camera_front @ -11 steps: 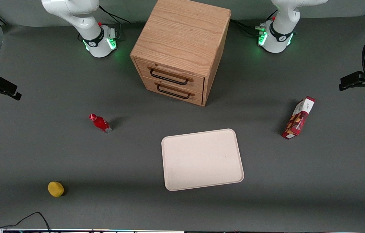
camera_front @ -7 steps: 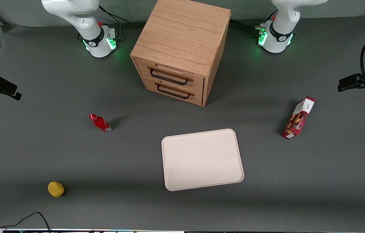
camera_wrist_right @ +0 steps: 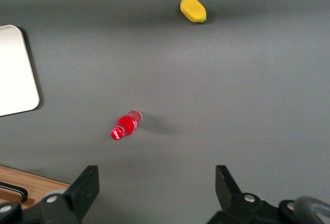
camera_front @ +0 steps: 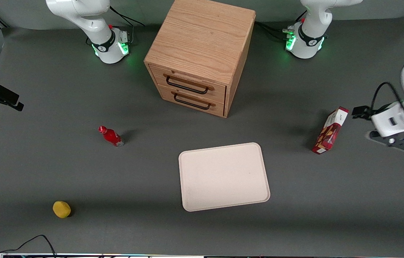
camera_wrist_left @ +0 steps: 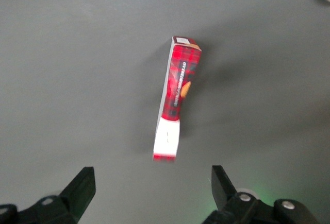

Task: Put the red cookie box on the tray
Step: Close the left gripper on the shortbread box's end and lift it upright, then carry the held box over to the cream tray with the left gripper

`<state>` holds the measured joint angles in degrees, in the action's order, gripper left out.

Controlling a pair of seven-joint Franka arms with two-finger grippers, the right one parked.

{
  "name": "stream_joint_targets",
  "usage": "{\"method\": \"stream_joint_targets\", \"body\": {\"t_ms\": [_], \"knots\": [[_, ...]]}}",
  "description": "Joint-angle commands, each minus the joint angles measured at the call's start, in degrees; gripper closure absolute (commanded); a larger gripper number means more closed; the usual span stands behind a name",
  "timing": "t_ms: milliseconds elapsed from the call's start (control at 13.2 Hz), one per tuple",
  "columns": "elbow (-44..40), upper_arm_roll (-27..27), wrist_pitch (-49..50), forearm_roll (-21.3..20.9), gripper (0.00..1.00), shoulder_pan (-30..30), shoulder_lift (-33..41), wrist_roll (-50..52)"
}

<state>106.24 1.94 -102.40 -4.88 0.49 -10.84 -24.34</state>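
The red cookie box point(camera_front: 330, 130) stands on a narrow side on the grey table, toward the working arm's end. It is dark red with cookie pictures and a white end panel. In the left wrist view the box point(camera_wrist_left: 174, 102) lies ahead of the open, empty left gripper point(camera_wrist_left: 152, 188), apart from both fingertips point(camera_wrist_left: 82, 185). In the front view the left gripper point(camera_front: 391, 139) hangs above the table beside the box, still closer to the working arm's end. The cream-white tray point(camera_front: 223, 175) lies flat and bare, nearer to the front camera than the drawer cabinet.
A wooden two-drawer cabinet point(camera_front: 198, 57) stands at the middle of the table's far side. A small red bottle point(camera_front: 111, 136) and a yellow lemon-like object point(camera_front: 61, 209) lie toward the parked arm's end. A black cable point(camera_front: 37, 240) runs along the near edge.
The left arm has swung in from the table's end toward the cookie box, and its gripper has come lower. The box, tray and other things have not moved.
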Motion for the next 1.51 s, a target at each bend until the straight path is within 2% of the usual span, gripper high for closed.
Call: {"method": "stream_joint_targets", "body": {"t_ms": [0, 302, 377, 528, 755, 906, 1132, 1283, 1434], "knots": [[14.6, 0.2, -14.4, 0.0, 0.00, -0.3, 2.9, -3.4], [26.4, 0.2, -35.2, 1.5, 0.00, -0.3, 0.7, -3.7], [26.8, 0.2, -37.6, 2.4, 0.19, -0.3, -0.6, -3.7], [26.7, 0.2, -38.9, 4.5, 1.00, -0.3, -1.9, -3.7], [24.5, 0.2, -37.4, 5.6, 1.00, -0.2, -2.4, -3.9], [20.8, 0.3, -32.3, 7.3, 1.00, -0.3, -2.0, -3.6], [4.0, 0.3, -9.5, 8.7, 1.00, -0.4, -1.6, 0.3], [-8.2, -0.9, 2.8, 8.7, 1.00, -1.0, -1.8, 9.3], [-17.4, -5.0, 9.6, 8.7, 1.00, -1.1, -2.3, 20.1]]}}
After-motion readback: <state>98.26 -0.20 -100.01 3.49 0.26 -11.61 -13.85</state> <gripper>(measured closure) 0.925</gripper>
